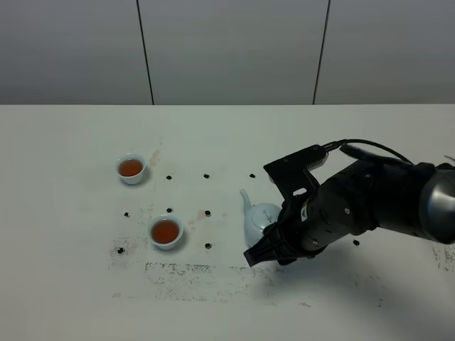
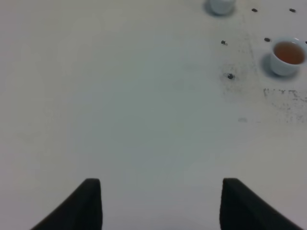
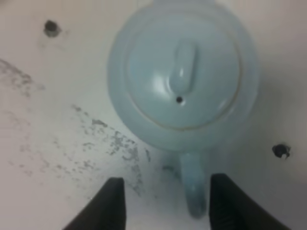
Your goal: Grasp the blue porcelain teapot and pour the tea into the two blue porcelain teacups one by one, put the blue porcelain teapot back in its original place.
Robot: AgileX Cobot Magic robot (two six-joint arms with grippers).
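Note:
The blue porcelain teapot (image 1: 257,220) stands upright on the white table, lid on and spout pointing to the far left. In the right wrist view the teapot (image 3: 180,81) is seen from above, with its loop handle (image 3: 194,191) between my fingers. My right gripper (image 1: 264,250) is open, with the jaws either side of the handle and clear of it. The two blue porcelain teacups (image 1: 131,168) (image 1: 166,231) stand to the left, and each holds reddish-brown tea (image 1: 165,231). My left gripper (image 2: 163,206) is open and empty over bare table. It is out of the exterior view.
Small black dots (image 1: 207,175) mark the table around the cups and teapot. A dark scuffed patch (image 1: 192,273) runs along the table in front of them. The left wrist view shows the near cup (image 2: 287,56) and the edge of the far cup (image 2: 220,5).

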